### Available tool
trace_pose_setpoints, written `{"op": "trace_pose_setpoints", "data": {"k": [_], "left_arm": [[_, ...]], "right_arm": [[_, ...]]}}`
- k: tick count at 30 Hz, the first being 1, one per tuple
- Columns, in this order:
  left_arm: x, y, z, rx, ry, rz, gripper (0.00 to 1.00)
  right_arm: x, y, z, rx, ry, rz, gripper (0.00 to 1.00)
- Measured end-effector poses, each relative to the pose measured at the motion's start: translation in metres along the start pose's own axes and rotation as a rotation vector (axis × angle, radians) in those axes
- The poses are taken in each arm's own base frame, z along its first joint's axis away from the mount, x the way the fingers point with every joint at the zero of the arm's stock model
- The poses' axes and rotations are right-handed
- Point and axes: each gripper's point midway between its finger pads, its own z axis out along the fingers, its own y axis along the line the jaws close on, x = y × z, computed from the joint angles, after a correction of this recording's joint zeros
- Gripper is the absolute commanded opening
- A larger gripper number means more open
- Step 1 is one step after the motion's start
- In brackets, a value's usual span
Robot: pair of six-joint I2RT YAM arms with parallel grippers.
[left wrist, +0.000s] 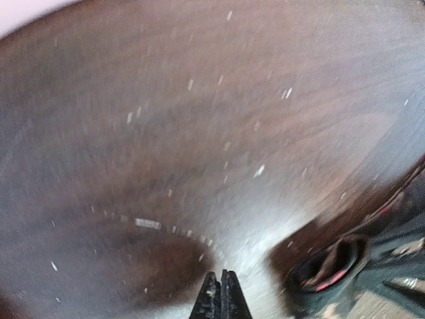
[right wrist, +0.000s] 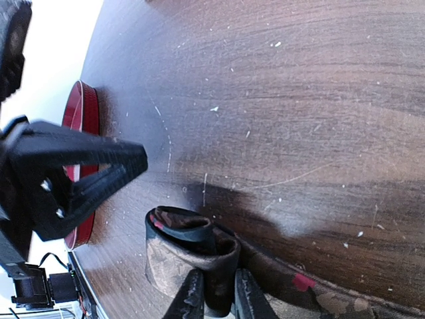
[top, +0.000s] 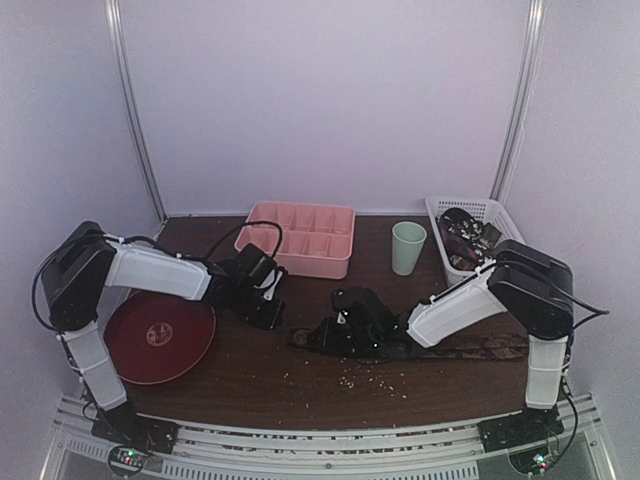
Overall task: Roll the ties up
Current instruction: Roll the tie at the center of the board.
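Observation:
A dark patterned tie [top: 470, 349] lies along the table's front. Its left end is wound into a loose coil [right wrist: 186, 249]. My right gripper [right wrist: 218, 287] is shut on the near wall of that coil, one finger inside and one outside; in the top view it sits at the table's middle [top: 325, 335]. My left gripper [left wrist: 221, 284] is shut and empty, hovering over bare wood just left of the coil [left wrist: 330, 269]. It shows as a black wedge in the right wrist view [right wrist: 89, 176]. More ties [top: 468, 236] lie in a white basket [top: 490, 210].
A pink compartment tray [top: 300, 238] stands at the back centre, with a green cup [top: 407, 247] to its right. A red plate [top: 160, 335] lies at the front left under the left arm. Pale crumbs [top: 375, 378] dot the wood near the front edge.

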Motion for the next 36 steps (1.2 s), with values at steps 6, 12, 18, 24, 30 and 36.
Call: {"op": "trace_pose_setpoints", "data": {"k": [6,12,18,24,30,36], "left_arm": [[0.022,0.000,0.004,0.041,0.022,-0.015,0.00],[0.025,-0.016,0.006,0.151,0.011,-0.021,0.00],[0.029,-0.033,0.007,0.254,0.024,-0.036,0.00],[0.026,-0.044,0.004,0.323,0.016,-0.048,0.00],[0.025,-0.053,0.001,0.378,0.016,-0.066,0.00],[0.023,-0.058,-0.001,0.406,0.013,-0.080,0.00]], "right_arm": [[-0.002,-0.001,0.000,0.005,-0.006,0.001,0.19],[-0.003,-0.003,0.000,0.005,-0.011,-0.002,0.21],[-0.003,-0.005,-0.002,0.006,-0.012,-0.004,0.20],[-0.005,-0.007,-0.005,0.007,-0.019,-0.002,0.25],[-0.005,-0.010,-0.009,0.014,-0.027,-0.010,0.21],[-0.006,-0.014,-0.014,0.022,-0.036,-0.013,0.25]]}}
